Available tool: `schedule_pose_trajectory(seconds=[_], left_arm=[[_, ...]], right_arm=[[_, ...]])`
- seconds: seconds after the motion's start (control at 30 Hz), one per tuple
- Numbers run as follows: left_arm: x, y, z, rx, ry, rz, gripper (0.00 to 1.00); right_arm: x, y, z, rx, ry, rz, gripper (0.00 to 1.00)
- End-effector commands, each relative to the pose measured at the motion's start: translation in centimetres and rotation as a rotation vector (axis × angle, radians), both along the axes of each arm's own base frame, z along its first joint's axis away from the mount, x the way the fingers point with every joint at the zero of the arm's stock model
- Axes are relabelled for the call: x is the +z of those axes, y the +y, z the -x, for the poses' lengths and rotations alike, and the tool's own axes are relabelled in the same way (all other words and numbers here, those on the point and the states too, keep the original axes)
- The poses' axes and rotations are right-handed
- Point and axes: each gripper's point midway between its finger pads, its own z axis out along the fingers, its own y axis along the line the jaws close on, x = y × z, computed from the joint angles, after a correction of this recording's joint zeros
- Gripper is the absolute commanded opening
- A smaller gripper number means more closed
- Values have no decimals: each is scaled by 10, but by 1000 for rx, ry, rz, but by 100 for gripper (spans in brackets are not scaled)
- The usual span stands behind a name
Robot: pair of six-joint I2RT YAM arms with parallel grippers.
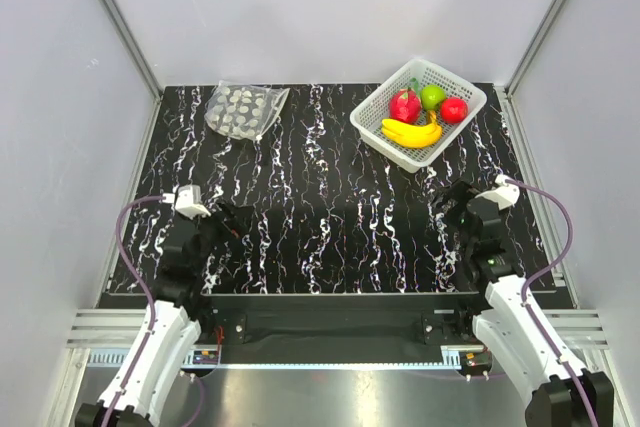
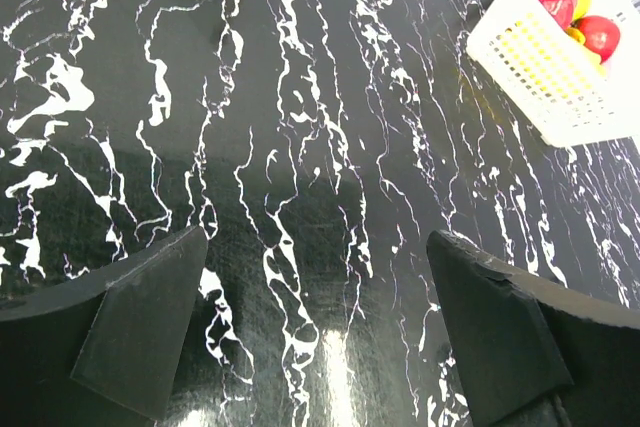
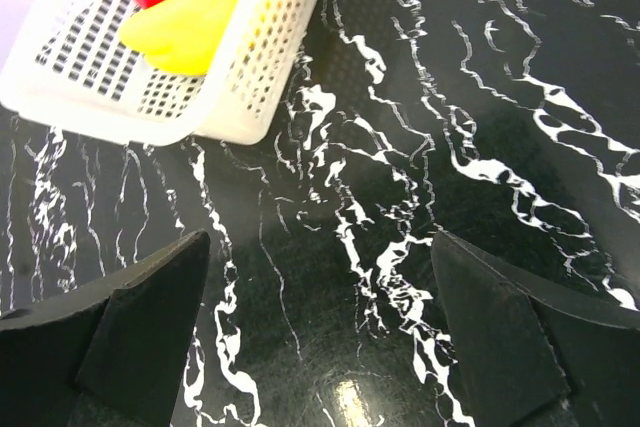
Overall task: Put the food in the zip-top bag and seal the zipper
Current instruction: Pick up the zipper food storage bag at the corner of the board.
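Left jaws and right jaws are spread and empty. The fruit (image 1: 406, 106) sits in a basket (image 1: 385, 145) just ahead of the right jaws. The bag (image 1: 245, 109) lies well ahead of the left jaws, likely so each arm handles one.

table (image 1: 320, 177): black top veined with white like marble, glossy, with a patch of glare near the front.
basket (image 1: 386, 145): white perforated plastic, rectangular, standing at the far right of the table, turned askew to its edges.
walls (image 1: 330, 7): plain pale grey, closing in the back and both sides.
frame posts (image 1: 118, 17): bare metal strips, rising at the two back corners.
front ledge (image 1: 330, 397): brushed metal sheet below the table's near edge.
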Motion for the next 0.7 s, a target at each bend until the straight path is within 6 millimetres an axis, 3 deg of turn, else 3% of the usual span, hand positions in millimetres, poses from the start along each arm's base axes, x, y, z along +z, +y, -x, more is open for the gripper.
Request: schedule_pose_trajectory(seconds=[0.0,0.03,0.07,0.13,0.17,0.2,0.23,0.27,0.33,0.37,0.4,0.43,0.47,0.5,0.53,0.57,0.6,0.63,0.67], left_arm=[[37,3,-16,40,-109,15,99],[33,8,-23,84,-71,4,99],[57,10,-32,112,-94,16,99],[71,15,-44,163,-66,-10,99],[89,14,-60,177,-50,-25,99],[92,17,-67,199,-23,-44,99],[80,16,-80,202,48,-80,99],[111,15,-94,205,7,-90,99],[95,11,-115,188,117,-170,99],[119,8,-128,180,108,-185,98],[122,6,-137,175,125,-208,98],[104,3,-152,151,185,-270,97],[125,-2,-164,142,176,-288,95],[108,-6,-177,133,238,-321,94],[110,-9,-186,121,251,-334,92],[129,-14,-197,111,227,-347,91],[130,-18,-204,101,233,-358,88],[115,-22,-215,90,266,-384,88],[129,-25,-227,88,232,-409,88]], right_arm=[[13,-12,1,-83,-26,-11,100],[13,-13,2,-87,-27,-9,100],[13,-11,3,-76,-29,-10,100],[13,-10,3,-62,-47,-10,100],[14,-8,3,-51,-57,-16,100],[17,-7,4,-46,-67,-16,100],[16,-7,4,-38,-69,-13,100],[16,-5,4,-26,-72,-16,100],[18,-3,5,-11,-82,-12,100],[19,-2,5,-5,-87,-13,100],[19,-2,6,-3,-87,-12,100],[18,-2,6,-2,-85,-11,100],[19,-1,6,0,-88,-12,99],[17,-2,6,-3,-84,-12,100],[17,-1,6,0,-82,-11,100],[16,-1,6,2,-79,-11,100],[15,-1,6,0,-78,-12,100],[16,-1,6,3,-77,-12,100],[15,-1,6,3,-74,-10,100]])
